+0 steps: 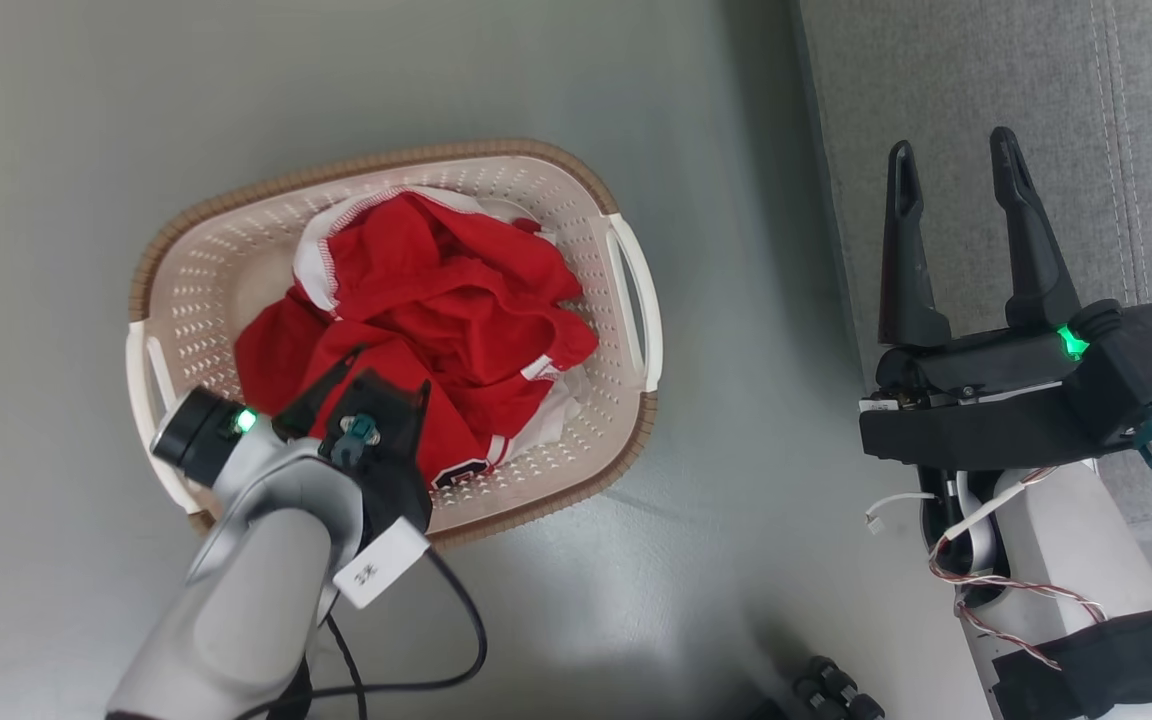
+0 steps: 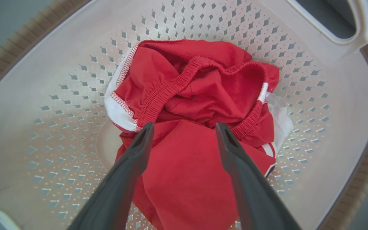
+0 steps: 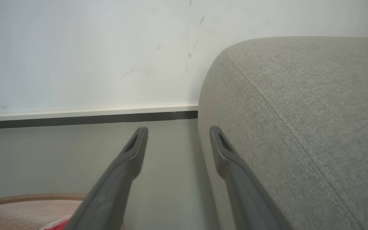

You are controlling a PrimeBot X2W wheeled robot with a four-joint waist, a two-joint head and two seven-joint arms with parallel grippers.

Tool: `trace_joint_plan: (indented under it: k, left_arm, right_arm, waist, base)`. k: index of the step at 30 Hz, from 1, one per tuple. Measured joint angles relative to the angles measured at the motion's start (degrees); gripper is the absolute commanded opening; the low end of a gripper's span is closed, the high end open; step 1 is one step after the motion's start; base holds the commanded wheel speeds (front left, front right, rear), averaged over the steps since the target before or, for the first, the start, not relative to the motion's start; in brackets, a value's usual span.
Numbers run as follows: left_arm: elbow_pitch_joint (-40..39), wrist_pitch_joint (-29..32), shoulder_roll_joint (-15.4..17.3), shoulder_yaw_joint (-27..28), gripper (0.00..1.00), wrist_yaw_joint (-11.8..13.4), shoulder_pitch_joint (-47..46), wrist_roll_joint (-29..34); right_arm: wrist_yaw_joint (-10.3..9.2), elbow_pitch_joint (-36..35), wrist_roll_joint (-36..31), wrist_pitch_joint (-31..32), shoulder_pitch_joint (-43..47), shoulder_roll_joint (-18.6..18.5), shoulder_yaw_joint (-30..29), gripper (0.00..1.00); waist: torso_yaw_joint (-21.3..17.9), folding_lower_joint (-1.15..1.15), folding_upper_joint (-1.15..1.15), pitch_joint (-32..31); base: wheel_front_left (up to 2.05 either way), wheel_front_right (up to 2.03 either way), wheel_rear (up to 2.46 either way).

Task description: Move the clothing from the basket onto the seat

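Red jersey clothing lies bunched in the middle of the basket, which stands on the grey floor beside the seat. None of it is on the seat yet. The heap is soft and deeply creased, with a gathered elastic waistband, white trim overstitched in red, and a dark numeral edged in white at its near side. The basket is cream plastic, its walls pierced with small diamond holes under a brown woven-look rim. The seat is coarse light-grey weave with a rounded edge and a double stitched seam.

The left end effector hangs over the heap with its fingers spread apart and nothing between them. Whether the tips touch the cloth I cannot tell. The right end effector also stands spread and empty, over the seat's edge.

The step in hand looks like the first grasp. It should go best if the tips sink into the thick fold by the waistband and gather several layers. They should keep away from the perforated wall. A straight lift would then keep the light basket from tipping or dragging.
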Motion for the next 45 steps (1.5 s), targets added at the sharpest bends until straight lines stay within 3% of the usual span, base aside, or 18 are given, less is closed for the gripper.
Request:
trace_joint_plan:
  k: [20, 43, 44, 45]
  left_arm:
    - [8.5, 7.4, 0.3, -1.5, 1.0, 2.1, -5.2, 3.4]
    - [12.5, 9.0, 1.1, -2.7, 0.99, 3.1, -7.8, 4.5]
    - [12.7, 9.0, 1.1, -2.8, 0.92, 3.1, -7.9, 4.5]
    - [13.0, 9.1, 1.1, -2.9, 0.62, 3.1, -8.1, 4.5]
  right_arm:
    - [0.08, 0.5, 0.0, 0.0, -1.2, 0.6, 1.7, 1.0]
    - [0.08, 0.5, 0.4, 0.0, -2.0, 0.8, 3.0, 1.0]
    - [0.08, 0.6, 0.4, 0.0, -2.0, 0.8, 3.0, 1.0]
    - [0.08, 0.6, 0.5, 0.0, -2.0, 0.8, 3.0, 1.0]
  waist:
    - [-2.2, 0.0, 0.0, 2.9]
    - [-4.5, 0.0, -0.01, 4.6]
    - [-4.6, 0.0, -0.01, 4.6]
    - [-4.6, 0.0, -0.01, 4.7]
  base:
    - [0.0, 0.0, 0.0]
    - [0.0, 0.0, 0.0]
    - [0.0, 0.0, 0.0]
    - [0.0, 0.0, 0.0]
